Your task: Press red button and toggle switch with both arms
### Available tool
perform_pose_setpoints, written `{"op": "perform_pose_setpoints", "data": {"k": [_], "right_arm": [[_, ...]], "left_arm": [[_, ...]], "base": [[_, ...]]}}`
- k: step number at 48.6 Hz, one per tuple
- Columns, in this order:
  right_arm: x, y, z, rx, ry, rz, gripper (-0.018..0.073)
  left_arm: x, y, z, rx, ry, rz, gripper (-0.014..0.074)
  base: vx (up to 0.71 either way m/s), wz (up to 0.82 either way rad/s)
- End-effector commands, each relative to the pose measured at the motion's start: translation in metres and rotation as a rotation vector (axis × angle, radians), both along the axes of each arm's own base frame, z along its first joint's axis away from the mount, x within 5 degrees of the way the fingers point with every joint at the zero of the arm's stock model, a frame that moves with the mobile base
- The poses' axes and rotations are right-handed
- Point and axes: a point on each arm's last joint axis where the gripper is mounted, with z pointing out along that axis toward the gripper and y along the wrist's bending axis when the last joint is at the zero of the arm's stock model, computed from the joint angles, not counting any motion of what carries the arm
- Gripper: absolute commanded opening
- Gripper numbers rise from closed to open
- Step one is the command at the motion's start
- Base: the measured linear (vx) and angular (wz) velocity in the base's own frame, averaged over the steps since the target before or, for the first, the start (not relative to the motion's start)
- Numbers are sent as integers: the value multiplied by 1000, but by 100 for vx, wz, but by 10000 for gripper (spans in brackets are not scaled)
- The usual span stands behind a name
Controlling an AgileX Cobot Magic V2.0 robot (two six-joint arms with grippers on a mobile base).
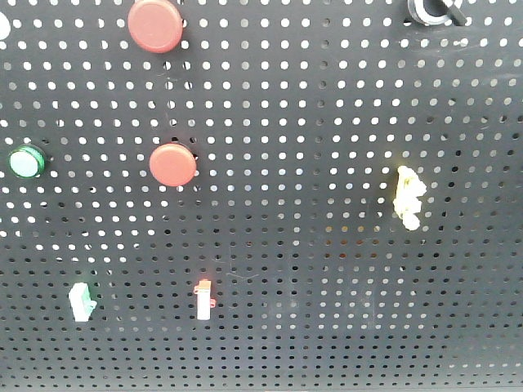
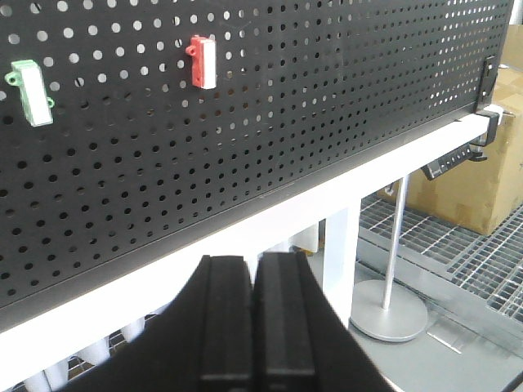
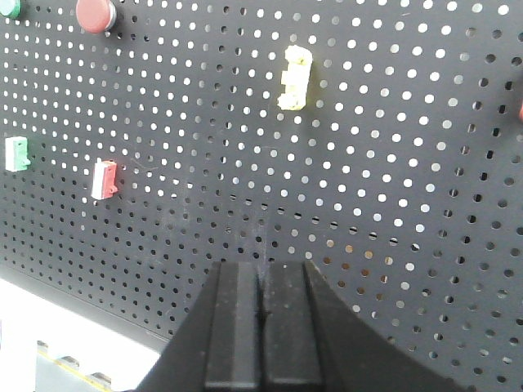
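Both grippers' fingers closed, off red button (image 1: 155,24).

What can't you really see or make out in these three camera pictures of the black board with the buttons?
- Toggle switch: cut off by the front view's top edge, so its lever position is unreadable.
- Larger red button: top clipped by the same edge.
- Both arms: absent from the front view; only the shut left gripper and right gripper show, so their distance from the board is unclear.
- A red thing: cut off at the right wrist view's edge.
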Motion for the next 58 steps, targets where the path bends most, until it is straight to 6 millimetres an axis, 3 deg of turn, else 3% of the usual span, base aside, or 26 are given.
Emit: {"op": "perform_pose_setpoints", "data": {"k": [1, 5, 10, 22, 58], "right_arm": [[-4, -4, 13, 39, -73, -35, -3], [-4, -4, 13, 39, -73, -35, -3], [-4, -4, 13, 39, -73, -35, -3], [-4, -4, 13, 39, -72, -34, -3], [-4, -4, 13, 39, -72, -34, -3]], "left_arm": [[1, 4, 10, 22, -63, 47, 2], [2, 12, 4, 198, -150, 115, 2], [6, 23, -6, 238, -208, 253, 2], [21, 32, -51, -16, -277, 448, 2], [21, 33, -47, -47, -272, 467, 2]], "base": [[0, 0], [0, 0], [0, 0], [0, 0], [0, 0]]}}
